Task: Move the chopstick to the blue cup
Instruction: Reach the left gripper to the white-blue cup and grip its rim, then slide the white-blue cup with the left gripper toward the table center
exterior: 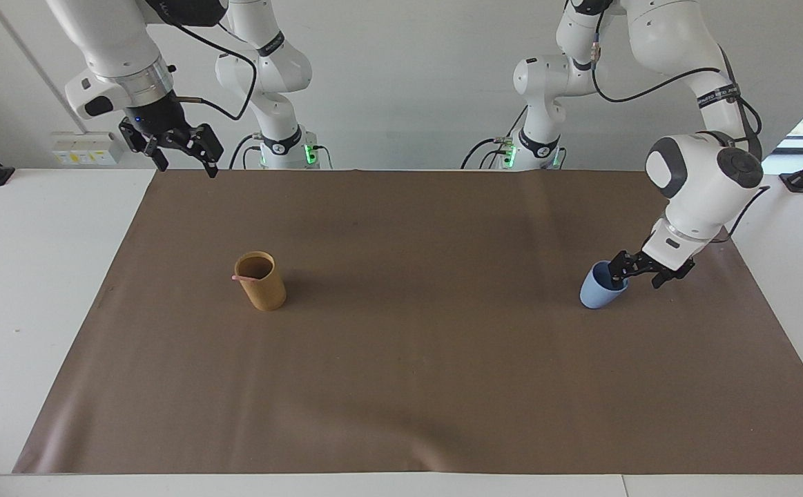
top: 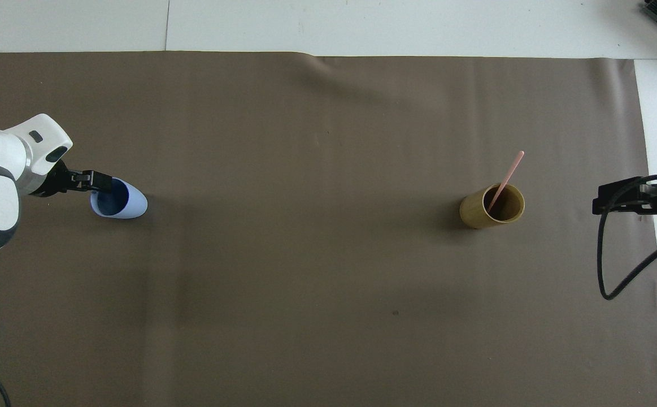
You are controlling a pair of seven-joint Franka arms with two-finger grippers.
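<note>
The left gripper (exterior: 637, 270) sat open-jawed at the rim of the matte blue cup (exterior: 597, 293), right of frame in the facing view, one finger seemingly inside. The thin pink chopstick (top: 505, 181) leaned in the tan cylindrical cup (exterior: 261, 281), centre-left, well apart. The right gripper (exterior: 179, 148), nearer it, waited open at upper left.

This is a robotics lab. Two white robot arms, the right arm (exterior: 118, 55) and the left arm (exterior: 701, 176), are bolted at one edge of a white counter (exterior: 42, 290), their bases lit by green lamps (exterior: 310, 153). Black cables (exterior: 221, 52) loop along the arms. A plain brown mat (exterior: 401, 386) covers the counter's middle. The wall (exterior: 408, 62) is bare and pale, with a socket strip (exterior: 83, 148) near one corner.
</note>
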